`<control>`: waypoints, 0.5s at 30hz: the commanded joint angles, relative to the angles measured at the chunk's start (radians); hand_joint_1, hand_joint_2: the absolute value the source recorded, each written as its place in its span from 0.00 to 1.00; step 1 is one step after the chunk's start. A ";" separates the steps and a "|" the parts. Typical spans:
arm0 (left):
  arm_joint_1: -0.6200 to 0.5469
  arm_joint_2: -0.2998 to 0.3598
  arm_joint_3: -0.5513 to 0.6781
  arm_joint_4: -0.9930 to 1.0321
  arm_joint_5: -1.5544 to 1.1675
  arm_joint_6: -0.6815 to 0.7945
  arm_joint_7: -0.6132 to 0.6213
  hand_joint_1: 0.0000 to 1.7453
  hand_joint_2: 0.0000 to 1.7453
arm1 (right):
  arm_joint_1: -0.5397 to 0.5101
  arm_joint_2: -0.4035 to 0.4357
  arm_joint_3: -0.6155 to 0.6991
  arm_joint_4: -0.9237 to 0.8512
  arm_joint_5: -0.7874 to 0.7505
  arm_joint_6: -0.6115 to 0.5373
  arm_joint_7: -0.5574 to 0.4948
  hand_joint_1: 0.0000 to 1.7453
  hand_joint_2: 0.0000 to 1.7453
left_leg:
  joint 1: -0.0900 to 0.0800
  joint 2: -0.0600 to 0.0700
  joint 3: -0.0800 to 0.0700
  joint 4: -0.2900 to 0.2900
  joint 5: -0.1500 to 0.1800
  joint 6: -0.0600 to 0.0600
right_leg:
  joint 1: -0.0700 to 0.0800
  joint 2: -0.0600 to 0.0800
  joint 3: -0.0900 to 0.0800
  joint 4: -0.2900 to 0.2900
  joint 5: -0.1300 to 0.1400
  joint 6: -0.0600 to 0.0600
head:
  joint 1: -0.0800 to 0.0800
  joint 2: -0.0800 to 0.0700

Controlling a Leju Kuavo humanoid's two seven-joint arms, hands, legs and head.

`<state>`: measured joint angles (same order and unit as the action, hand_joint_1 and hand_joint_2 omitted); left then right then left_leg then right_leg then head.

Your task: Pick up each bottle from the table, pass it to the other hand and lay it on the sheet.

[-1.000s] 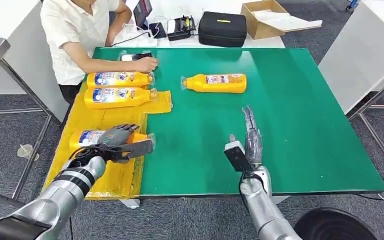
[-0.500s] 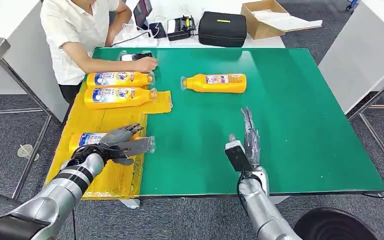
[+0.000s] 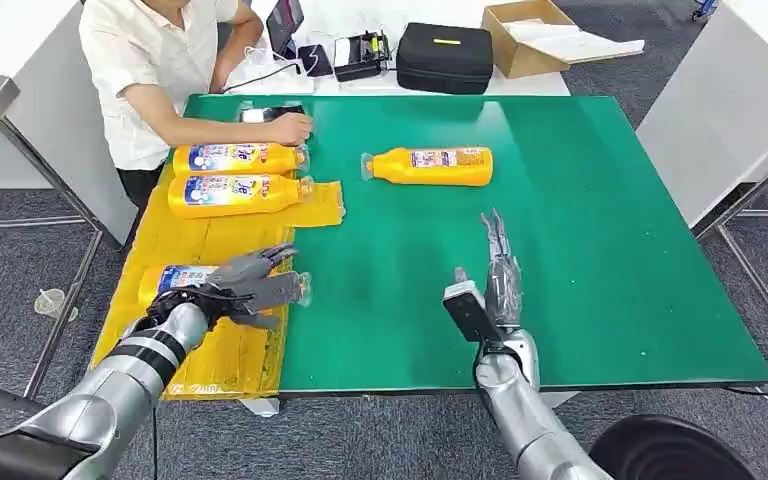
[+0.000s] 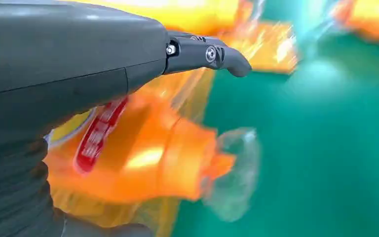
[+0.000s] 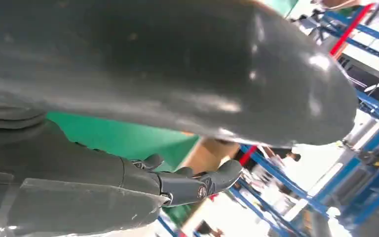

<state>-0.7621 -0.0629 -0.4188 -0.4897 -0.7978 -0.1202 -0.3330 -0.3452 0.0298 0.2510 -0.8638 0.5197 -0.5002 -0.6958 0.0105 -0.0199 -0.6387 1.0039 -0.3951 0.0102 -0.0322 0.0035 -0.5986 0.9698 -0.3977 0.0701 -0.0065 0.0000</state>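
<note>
The green table (image 3: 580,250) carries a yellow sheet (image 3: 200,245), four orange bottles (image 3: 430,166), and perhaps a phone (image 3: 260,114).

The head view is bright, evenly lit and sharp, with soft short shadows under the orange bottles (image 3: 428,166) on the green table (image 3: 580,200). The left wrist view is blurred: the nearest bottle (image 4: 143,158) smears, its clear cap melts into the green, and glare whitens the yellow sheet (image 4: 256,49). In the right wrist view the background is overexposed and out of focus.
</note>
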 commanded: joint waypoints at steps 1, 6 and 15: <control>0.109 0.086 -0.140 -0.329 0.066 0.064 0.020 0.00 1.00 | -0.100 -0.088 -0.057 0.090 0.125 -0.014 0.025 0.00 0.00 | 0.000 0.004 0.004 0.001 -0.003 0.000 | 0.001 0.001 0.004 0.001 -0.002 -0.004 | 0.000 0.000; 0.220 0.087 -0.142 -0.467 0.096 0.155 0.022 0.00 1.00 | -0.078 -0.093 -0.099 0.066 0.176 -0.001 0.046 0.00 0.00 | 0.000 0.002 0.004 0.000 -0.002 0.000 | 0.001 0.000 0.004 -0.001 -0.002 -0.003 | 0.000 0.000; 0.263 0.066 -0.137 -0.531 0.120 0.198 0.017 0.00 1.00 | -0.111 -0.116 -0.084 0.133 0.272 0.010 0.109 0.00 0.00 | 0.001 0.003 0.004 0.002 -0.003 0.000 | 0.002 0.000 0.004 0.000 -0.002 -0.004 | 0.000 0.000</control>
<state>-0.5208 -0.0103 -0.5173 -0.9461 -0.6943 0.0805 -0.3143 -0.3927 -0.0603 0.1713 -0.8312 0.7344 -0.5028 -0.6458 0.0102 -0.0205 -0.6390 1.0038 -0.3956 0.0103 -0.0323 0.0019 -0.5991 0.9696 -0.3980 0.0700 -0.0065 0.0000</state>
